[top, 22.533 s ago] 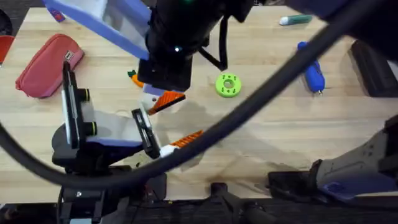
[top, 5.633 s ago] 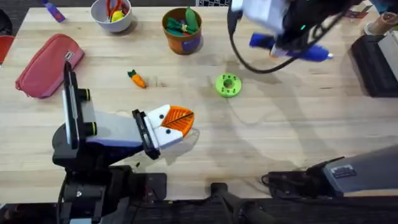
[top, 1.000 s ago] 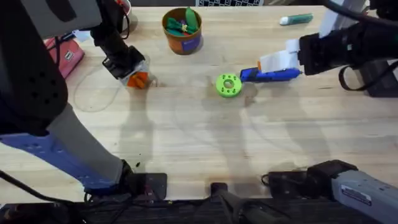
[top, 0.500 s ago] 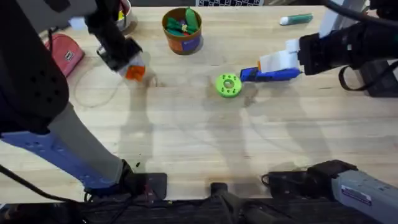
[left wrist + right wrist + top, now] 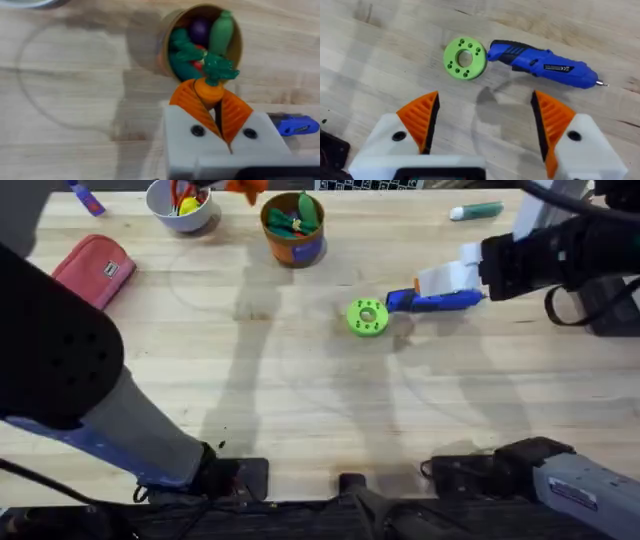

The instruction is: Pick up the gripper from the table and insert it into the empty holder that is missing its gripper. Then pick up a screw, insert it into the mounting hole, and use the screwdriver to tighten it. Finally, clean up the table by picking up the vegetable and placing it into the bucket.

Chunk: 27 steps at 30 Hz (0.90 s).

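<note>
Now you are on the last step, the clean-up: your left end effector [image 5: 216, 107] is clenched on the tiny orange toy carrot with its green leafy top [image 5: 212, 86], which sits pinched between the orange ribbed pads [image 5: 190, 106] with the leaves pointing out past the fingertips. Just beyond those fingertips stands the small round orange-brown bucket with the blue label [image 5: 294, 229], its open mouth facing the wrist camera and already holding green, purple and red toy vegetables. The carrot is held in the air, close to the bucket's rim but not yet inside it.

My judgement is that your next move calls for carrying the carrot fully over the mouth, lowering a little, and only then letting the pads part; release too early and it may strike the rim and roll onto the wooden counter [image 5: 320, 410].

Your left arm reaches far forward across the counter, its dark bulk rising close under the overhead camera. Your right end effector [image 5: 485, 122] hangs released, pads spread wide and grasping nothing, above bare counter. Just ahead of it lie the bright blue cylindrical electric screwdriver [image 5: 542, 64] and, touching its blunt end, a flat green plastic ring with small holes [image 5: 465, 58].
</note>
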Tool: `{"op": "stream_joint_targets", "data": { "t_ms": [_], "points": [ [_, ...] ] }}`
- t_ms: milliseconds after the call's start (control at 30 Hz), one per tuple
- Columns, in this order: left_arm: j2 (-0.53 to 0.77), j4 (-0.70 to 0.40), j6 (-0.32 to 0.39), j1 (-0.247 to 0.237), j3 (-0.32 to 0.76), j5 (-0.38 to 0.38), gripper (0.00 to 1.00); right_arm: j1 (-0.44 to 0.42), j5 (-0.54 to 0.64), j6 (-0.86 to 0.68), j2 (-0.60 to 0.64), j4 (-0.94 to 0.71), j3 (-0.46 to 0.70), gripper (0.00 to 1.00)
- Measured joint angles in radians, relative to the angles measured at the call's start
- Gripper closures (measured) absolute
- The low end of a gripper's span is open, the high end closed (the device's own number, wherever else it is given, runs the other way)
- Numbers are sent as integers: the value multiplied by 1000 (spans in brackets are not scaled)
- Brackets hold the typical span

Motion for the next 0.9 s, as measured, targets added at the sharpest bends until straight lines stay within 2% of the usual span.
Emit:
{"op": "stream_joint_targets", "data": {
  "t_ms": [200, 400, 667, 733, 833, 867, 900],
  "points": [
    [29, 76, 18, -50, 0, 1, 979, 0, 0, 0, 0, 0, 0, 8],
    [102, 136, 21, -68, 0, -3, 979, 0, 0, 0, 0, 0, 0, 8],
    [176, 155, 24, -95, 0, -3, 957, 0, 0, 0, 0, 0, 0, 8],
    [175, 159, 29, -95, 0, -3, 681, 0, 0, 0, 0, 0, 0, 8],
    [175, 159, 29, -95, 0, -3, 189, 0, 0, 0, 0, 0, 0, 9],
    [175, 159, 26, -95, 0, -4, 59, 0, 0, 0, 0, 0, 0, 9],
    [175, 159, 28, -95, 0, -4, 27, 0, 0, 0, 0, 0, 0, 7]
  ]
}}
